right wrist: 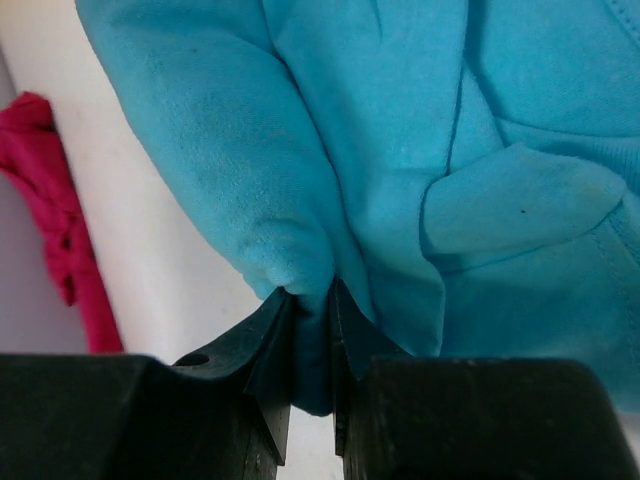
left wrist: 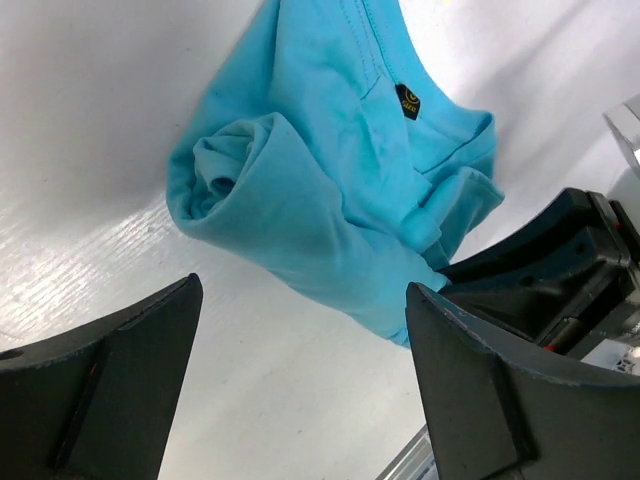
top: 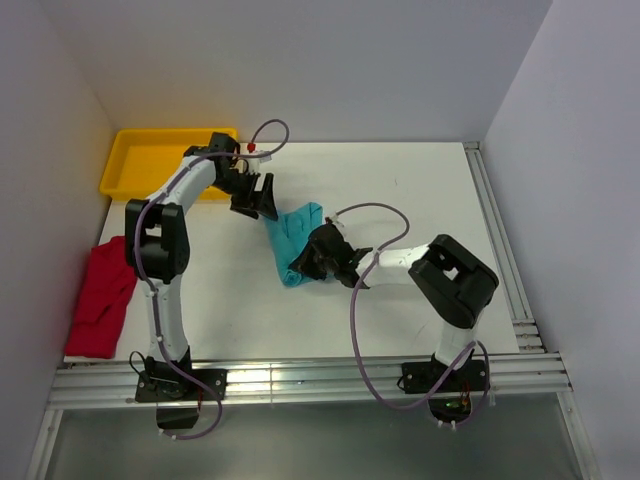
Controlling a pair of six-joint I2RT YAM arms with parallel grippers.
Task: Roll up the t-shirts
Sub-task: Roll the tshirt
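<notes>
Pinching the teal t-shirt's (top: 297, 240) edge fold, right gripper (right wrist: 312, 320) narrow; left gripper (left wrist: 302, 300) gapes wide beside it, holding nothing, table (top: 420, 200) stretching rightward.

Bunched teal t-shirt (top: 298, 228) mid-table, red t-shirt (top: 100, 295) left

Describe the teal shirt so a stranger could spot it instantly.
Look at the middle of the white table. The teal t-shirt lies bunched there, pinched by the right pincer. Unlike the red t-shirt at the left edge, it bears a small dark label.
</notes>
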